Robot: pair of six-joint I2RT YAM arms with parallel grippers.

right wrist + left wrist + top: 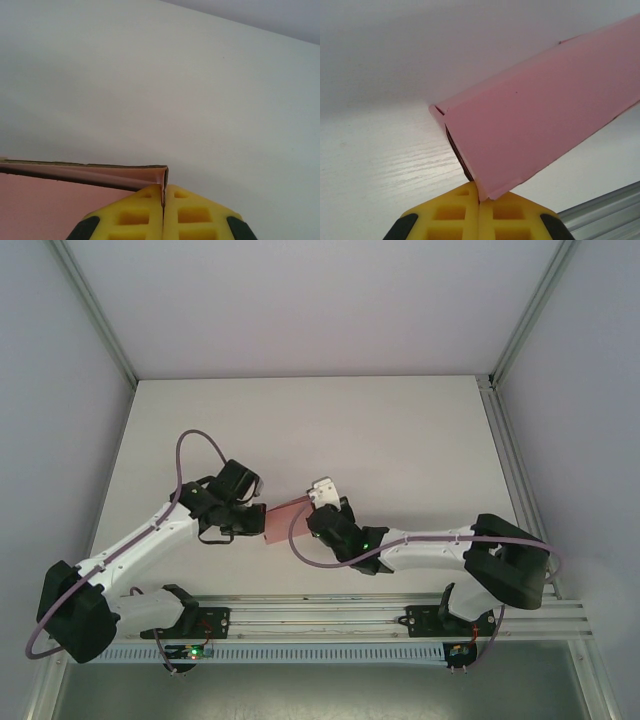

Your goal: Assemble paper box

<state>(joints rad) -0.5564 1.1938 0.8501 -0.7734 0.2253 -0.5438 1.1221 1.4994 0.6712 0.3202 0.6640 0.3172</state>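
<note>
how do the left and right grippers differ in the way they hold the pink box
1. The left gripper holds the box at its left end in the top view; the right gripper holds its right end.
2. From the left gripper the box runs up and right, a broad face showing; from the right gripper it runs left, low in view.
Shared: both have yellow fingers shut on a corner of the box.
</note>
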